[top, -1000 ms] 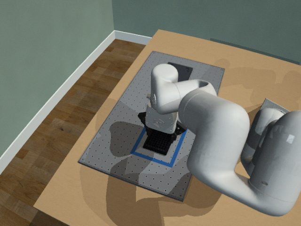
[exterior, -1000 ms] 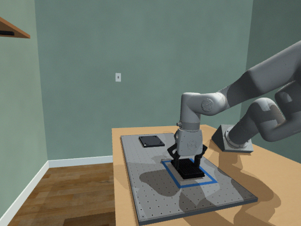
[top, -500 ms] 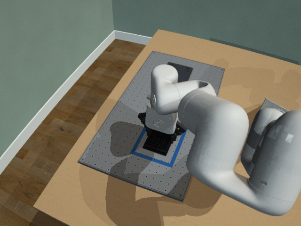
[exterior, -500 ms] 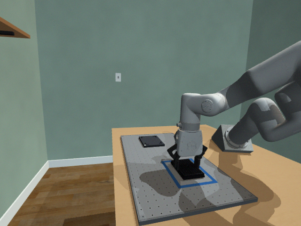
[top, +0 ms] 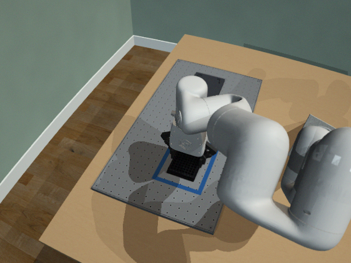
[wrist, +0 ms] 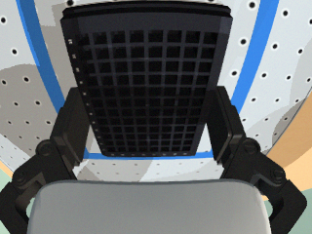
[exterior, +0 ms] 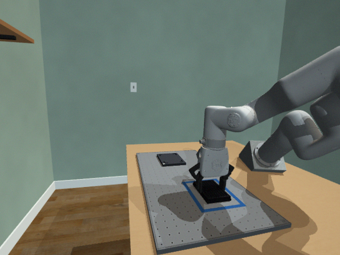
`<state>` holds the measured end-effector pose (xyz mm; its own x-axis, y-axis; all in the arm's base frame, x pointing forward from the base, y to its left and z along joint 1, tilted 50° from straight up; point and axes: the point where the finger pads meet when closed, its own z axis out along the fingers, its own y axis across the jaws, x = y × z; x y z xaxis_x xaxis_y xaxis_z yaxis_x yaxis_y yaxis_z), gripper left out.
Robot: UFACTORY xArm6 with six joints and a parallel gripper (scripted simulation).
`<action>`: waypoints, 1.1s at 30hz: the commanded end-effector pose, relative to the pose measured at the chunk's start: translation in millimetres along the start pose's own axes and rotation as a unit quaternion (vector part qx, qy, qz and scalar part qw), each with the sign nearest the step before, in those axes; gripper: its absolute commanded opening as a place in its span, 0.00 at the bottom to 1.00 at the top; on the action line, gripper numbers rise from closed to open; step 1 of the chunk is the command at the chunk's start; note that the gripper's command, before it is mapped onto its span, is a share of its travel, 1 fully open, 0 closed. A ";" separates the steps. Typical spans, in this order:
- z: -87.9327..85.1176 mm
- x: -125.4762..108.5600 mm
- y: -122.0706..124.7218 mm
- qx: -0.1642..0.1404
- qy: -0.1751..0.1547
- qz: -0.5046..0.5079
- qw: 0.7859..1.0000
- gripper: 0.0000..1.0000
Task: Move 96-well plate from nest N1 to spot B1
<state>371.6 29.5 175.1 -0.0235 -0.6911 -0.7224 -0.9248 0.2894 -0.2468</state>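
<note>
The black 96-well plate (top: 183, 167) lies right way up inside the blue taped outline on the grey deck, its long sides along the outline's long sides. It also shows in the exterior view (exterior: 212, 192) and fills the middle of the wrist view (wrist: 148, 77). My gripper (wrist: 147, 100) is shut on the plate, one finger on each long side, around the middle. The plate sits low, at or just above the deck; I cannot tell whether it touches. The empty dark plate nest (exterior: 171, 159) lies at the deck's far end.
The grey perforated deck lies on a wooden table. The arm's base (exterior: 262, 160) stands on the table to the right of the deck. The arm's bulk hides part of the outline in the top view.
</note>
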 end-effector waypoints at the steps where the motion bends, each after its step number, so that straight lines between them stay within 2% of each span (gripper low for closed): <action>1: -0.1 -0.1 -0.9 0.001 0.000 -0.001 1.000 0.00; 9: 0.9 -0.1 -0.9 0.001 0.000 -0.001 1.000 0.00; 10: 1.5 -0.1 -0.9 0.001 0.000 -0.001 1.000 1.00; 33: 1.6 -0.1 -0.9 0.001 0.000 -0.001 1.000 1.00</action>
<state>372.5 31.0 173.7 -0.0235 -0.6911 -0.7224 -0.9248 0.2895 -0.2469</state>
